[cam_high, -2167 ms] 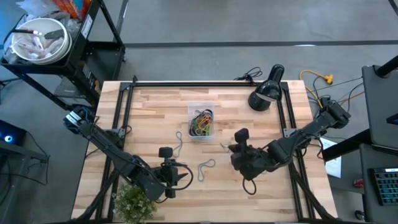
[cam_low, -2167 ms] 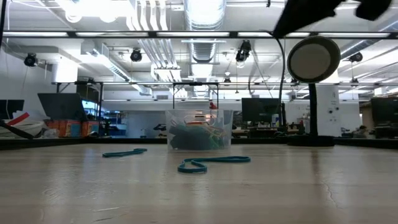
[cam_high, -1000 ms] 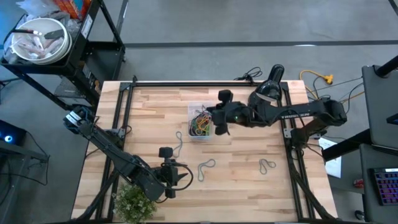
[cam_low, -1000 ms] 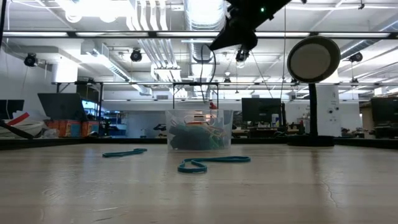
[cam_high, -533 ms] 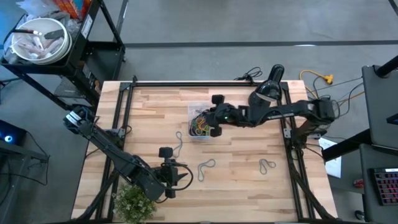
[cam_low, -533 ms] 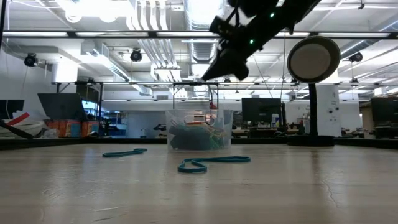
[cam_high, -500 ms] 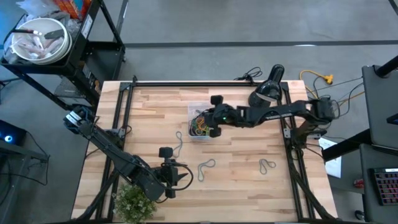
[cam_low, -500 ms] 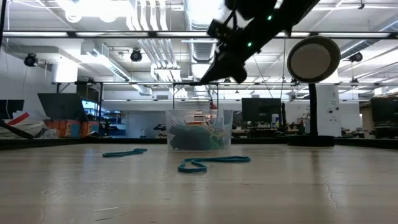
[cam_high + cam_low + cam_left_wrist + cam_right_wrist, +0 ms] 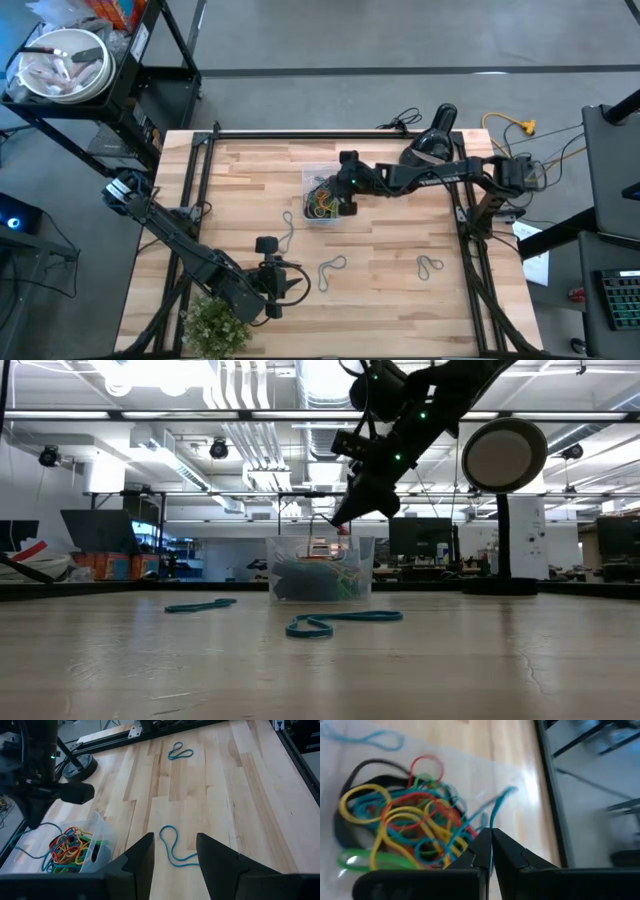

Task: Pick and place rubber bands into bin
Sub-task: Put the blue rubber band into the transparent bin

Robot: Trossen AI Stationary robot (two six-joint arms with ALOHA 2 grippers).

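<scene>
While hanging over the small clear plastic bin (image 9: 323,194), the right gripper (image 9: 490,851) is pinching a thin blue rubber band (image 9: 496,810); the left gripper (image 9: 172,854) is waiting open.

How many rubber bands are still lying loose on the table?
3: one left of the bin, one near the front middle, one at front right. Others may hide under the arms.

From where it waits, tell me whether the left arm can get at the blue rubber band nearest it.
Probably yes. The left claw is open, and the blue rubber band lies flat on bare wood just ahead of it, nothing between.
</scene>
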